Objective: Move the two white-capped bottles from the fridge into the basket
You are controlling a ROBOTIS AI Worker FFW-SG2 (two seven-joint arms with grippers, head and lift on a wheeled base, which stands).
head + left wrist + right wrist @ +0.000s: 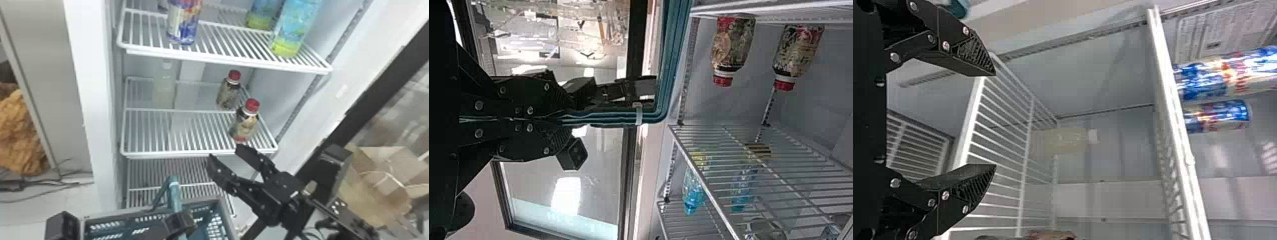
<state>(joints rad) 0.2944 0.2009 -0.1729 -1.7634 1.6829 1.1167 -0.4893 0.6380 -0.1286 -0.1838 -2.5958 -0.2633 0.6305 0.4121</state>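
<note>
You have two claws to count. Your right claw (226, 152) has its two fingers spread wide apart with nothing between them, in front of the middle shelf (198, 154) and near the front one of the red-capped bottles. Your left claw (179, 222) is clamped round the teal handle (174, 191) of the one basket (223, 209), which sits low in front of the fridge.

The head view gives you three wire shelves. On the left part of the middle one stands a pale, see-through white-capped bottle (164, 84), so faint against the back wall that you cannot tell whether it is one bottle or more. The right wrist view gives you the same ghostly shape, its white cap a little clearer. On the right of that shelf stand two red-capped bottles (245, 124), one behind the other.

On the upper shelf (223, 59) you have two blue-and-yellow bottles (290, 28) at the right, their tops cut off by the head view's upper edge. At the left you can count two blue patterned cans (1235, 75) in the right wrist view; in the head view the front one loses its top and the rear one is mostly hidden.

The basket's near side runs out of the head view, and your left arm covers part of its inside, so you cannot tell what it holds.
</note>
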